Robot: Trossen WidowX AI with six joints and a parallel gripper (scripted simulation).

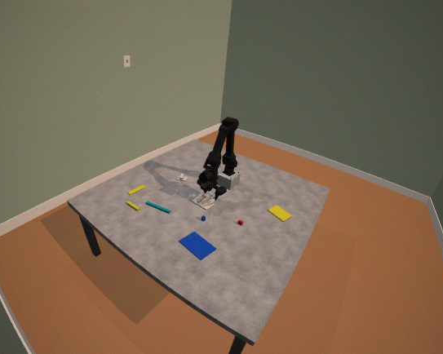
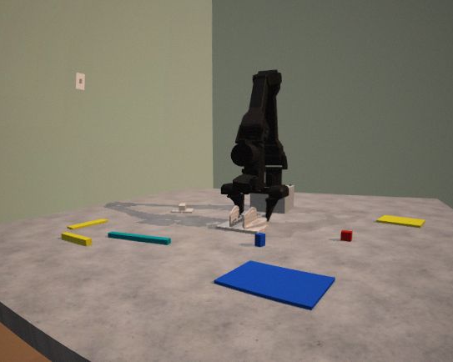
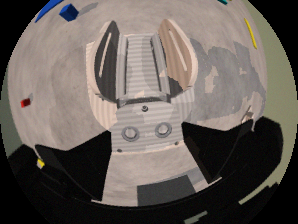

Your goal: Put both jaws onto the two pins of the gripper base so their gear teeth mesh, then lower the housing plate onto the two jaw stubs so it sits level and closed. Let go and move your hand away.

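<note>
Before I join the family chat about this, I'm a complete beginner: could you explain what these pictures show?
The machine is one black robot arm with a two-fingered gripper. The top picture looks down from high up, the exterior one sits just above table level, and the wrist one looks out past the fingers.

On the grey table lie a blue sheet, a teal bar, small blue and red blocks, and yellow pieces. Under the gripper are two pale jaws. It holds the housing plate between its fingers.
</note>
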